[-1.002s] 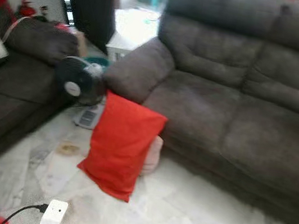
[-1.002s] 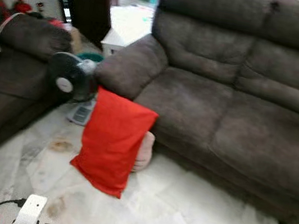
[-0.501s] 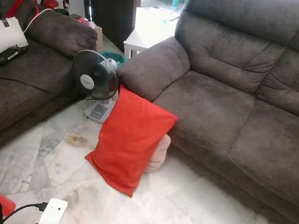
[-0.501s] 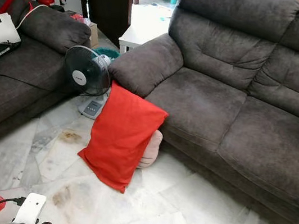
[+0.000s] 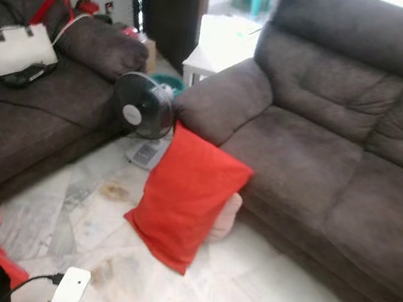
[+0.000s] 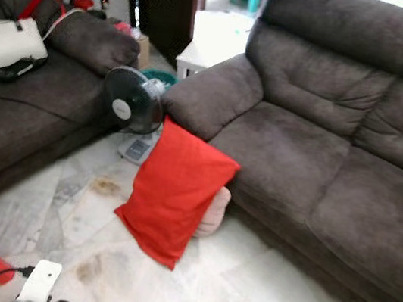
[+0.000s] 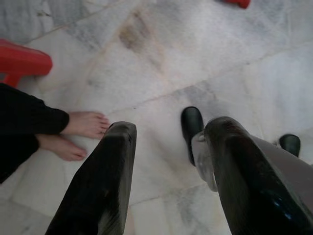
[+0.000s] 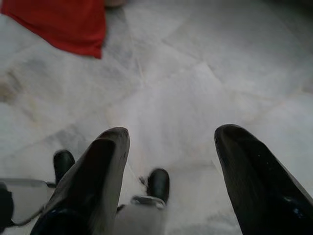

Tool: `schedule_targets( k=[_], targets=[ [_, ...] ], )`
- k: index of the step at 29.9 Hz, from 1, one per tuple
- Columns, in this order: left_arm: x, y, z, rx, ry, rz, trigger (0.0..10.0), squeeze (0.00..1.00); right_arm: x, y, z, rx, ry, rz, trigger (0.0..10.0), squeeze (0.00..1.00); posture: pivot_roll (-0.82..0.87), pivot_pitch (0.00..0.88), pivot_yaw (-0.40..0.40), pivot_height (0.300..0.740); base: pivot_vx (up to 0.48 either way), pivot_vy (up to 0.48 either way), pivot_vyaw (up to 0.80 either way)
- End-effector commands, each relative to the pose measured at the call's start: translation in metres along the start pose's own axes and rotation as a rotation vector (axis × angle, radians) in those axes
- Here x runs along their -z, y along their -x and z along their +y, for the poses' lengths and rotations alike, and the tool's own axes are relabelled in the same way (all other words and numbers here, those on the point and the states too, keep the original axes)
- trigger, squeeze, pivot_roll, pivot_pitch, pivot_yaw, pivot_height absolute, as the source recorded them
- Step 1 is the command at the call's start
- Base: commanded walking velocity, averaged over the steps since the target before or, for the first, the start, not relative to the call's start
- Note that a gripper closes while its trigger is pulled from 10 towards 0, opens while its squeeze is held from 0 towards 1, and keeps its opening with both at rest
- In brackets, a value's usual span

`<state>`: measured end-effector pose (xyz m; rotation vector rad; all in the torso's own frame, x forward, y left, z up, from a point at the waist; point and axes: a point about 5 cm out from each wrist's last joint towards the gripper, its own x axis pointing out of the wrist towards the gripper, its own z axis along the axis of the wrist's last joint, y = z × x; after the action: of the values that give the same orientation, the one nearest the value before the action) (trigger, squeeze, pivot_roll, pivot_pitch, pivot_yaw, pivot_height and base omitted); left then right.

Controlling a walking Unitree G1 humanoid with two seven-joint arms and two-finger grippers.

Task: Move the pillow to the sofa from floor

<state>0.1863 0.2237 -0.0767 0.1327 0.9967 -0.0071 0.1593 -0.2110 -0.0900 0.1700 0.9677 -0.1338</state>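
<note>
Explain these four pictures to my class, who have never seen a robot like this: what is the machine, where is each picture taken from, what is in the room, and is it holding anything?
The machine is a walking humanoid robot. Two pictures come from cameras in its head, looking forward and down at one scene. The other two come from cameras on its wrists, each looking along that arm's two black fingers.

From the head you see a red pillow standing on the marble floor, leaning against a dark grey sofa. Something pale pink sits behind it. A small fan stands nearby, and a white handbag rests on a second sofa.

The left gripper and right gripper both point at bare floor, open and holding nothing. A person's bare feet appear by the left one.

The pillow is not yet picked up.
</note>
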Motion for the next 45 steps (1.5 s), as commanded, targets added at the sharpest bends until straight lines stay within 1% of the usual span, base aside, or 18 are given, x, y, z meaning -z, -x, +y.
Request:
schedule_targets(
  k=[1, 28, 36, 40, 42, 45],
  targets=[
    [-0.0040, -0.0011, -0.0046, 0.014, -0.007, -0.007, 10.0, 0.00, 0.0077, 0.0027, -0.0073, 0.022, -0.014, 0.021, 10.0, 0.00, 0.02, 0.000, -0.019, 0.740, 0.345, 0.000, 0.00],
    [-0.0042, -0.0012, -0.0048, 0.018, -0.009, -0.005, 10.0, 0.00, 0.0069, 0.0026, -0.0072, 0.023, -0.024, 0.013, 10.0, 0.00, 0.02, 0.000, -0.021, 0.740, 0.346, 0.000, 0.00],
    [-0.0045, -0.0012, -0.0046, 0.016, -0.009, -0.005, 10.0, 0.00, 0.0059, 0.0025, -0.0073, 0.023, -0.005, 0.010, 10.0, 0.00, 0.02, 0.000, -0.021, 0.740, 0.346, 0.000, 0.00],
    [-0.0049, -0.0012, -0.0041, 0.012, -0.022, -0.004, 10.0, 0.00, 0.0043, 0.0023, -0.0077, 0.029, 0.028, 0.005, 10.0, 0.00, 0.02, 0.000, -0.021, 0.740, 0.338, 0.000, 0.65],
    [-0.0049, -0.0012, -0.0033, 0.000, -0.037, -0.001, 10.0, 0.00, 0.0041, 0.0023, -0.0077, 0.029, 0.029, 0.005, 10.0, 0.00, 0.02, 0.000, -0.021, 0.740, 0.000, 0.000, 0.80],
    [-0.0056, -0.0012, -0.0035, 0.003, -0.031, -0.008, 10.0, 0.00, 0.0041, 0.0023, -0.0073, 0.026, 0.020, 0.003, 10.0, 0.00, 0.02, 0.000, -0.021, 0.740, 0.000, 0.000, 0.80]
  ],
)
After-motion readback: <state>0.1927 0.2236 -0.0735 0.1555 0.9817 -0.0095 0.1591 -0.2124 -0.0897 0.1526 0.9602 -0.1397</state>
